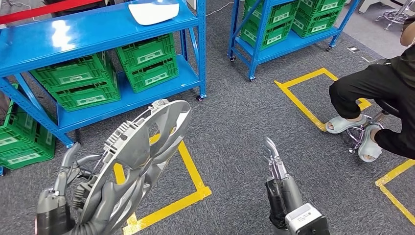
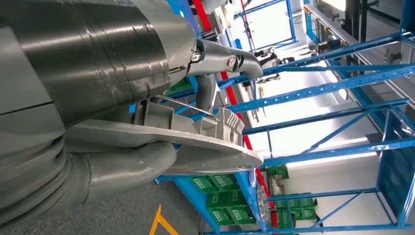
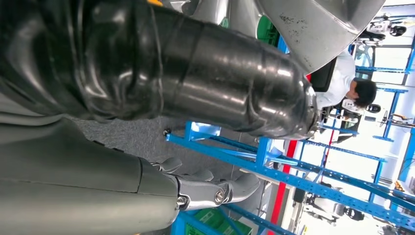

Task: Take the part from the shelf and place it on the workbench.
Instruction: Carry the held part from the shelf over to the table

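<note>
Head view: left hand [image 1: 73,196] grips the part [image 1: 139,154], a silver wheel cover, by its lower rim; disc stands tilted on edge over the grey floor, off the blue shelf [image 1: 98,29]. Right hand [image 1: 274,164] hangs apart, fingers straight, holding nothing.
Left wrist view: thumb and fingers clamp the rim.
Right wrist view: fingers loosely extended, empty. Workbench unseen; left hand alone carries.

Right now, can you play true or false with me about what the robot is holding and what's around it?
1. The left hand holds a silver wheel cover. True.
2. The right hand holds a green crate. False: it holds nothing, and the green crates sit on the blue shelf.
3. Yellow tape marks the grey carpet. True.
4. A person stands on the shelf. False: the person sits on a chair at the right.
</note>
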